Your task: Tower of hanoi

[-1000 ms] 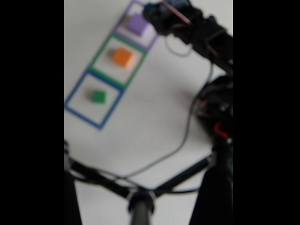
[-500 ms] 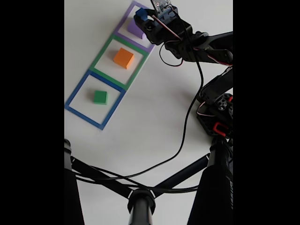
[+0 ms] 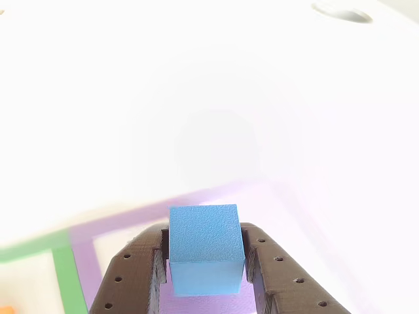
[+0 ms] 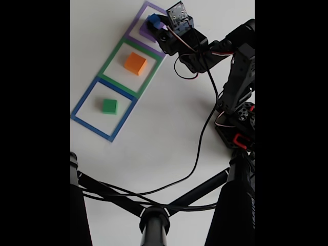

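tool point(image 3: 206, 275) clamps blue cube point(image 3: 205, 248)

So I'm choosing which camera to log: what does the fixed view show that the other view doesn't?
Fixed view alone: the whole orange cube inside the green outline, the green cube inside the blue outline, the arm's body and its black cable. Other view alone: a close look at the two fingers pressed against the sides of the blue cube. Both share the end effector holding that cube, with purple beneath it, and a stretch of the green outline.
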Action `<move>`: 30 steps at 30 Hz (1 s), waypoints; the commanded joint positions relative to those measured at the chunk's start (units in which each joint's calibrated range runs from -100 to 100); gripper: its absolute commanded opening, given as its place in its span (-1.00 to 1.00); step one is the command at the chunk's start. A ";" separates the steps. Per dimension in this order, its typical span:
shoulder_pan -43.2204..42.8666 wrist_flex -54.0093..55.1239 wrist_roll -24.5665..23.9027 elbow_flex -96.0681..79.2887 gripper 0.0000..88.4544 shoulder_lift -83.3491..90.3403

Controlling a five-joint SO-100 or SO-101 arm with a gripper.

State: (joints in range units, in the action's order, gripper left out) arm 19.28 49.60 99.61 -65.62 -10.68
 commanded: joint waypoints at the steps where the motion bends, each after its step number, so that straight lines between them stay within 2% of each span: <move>1: -0.49 3.28 0.39 1.17 -0.97 -0.83; 9: -0.30 5.87 0.39 1.17 -0.94 -3.65; 16: 0.47 6.11 0.39 1.53 -0.73 -4.70; 24: 0.09 5.95 0.39 1.53 -0.65 -3.09; 27: -0.20 3.68 0.39 0.08 -0.63 1.03; 30: -0.49 -3.12 0.39 -2.20 -0.63 9.11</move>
State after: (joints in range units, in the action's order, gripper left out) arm 19.12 52.57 99.61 -66.32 -12.03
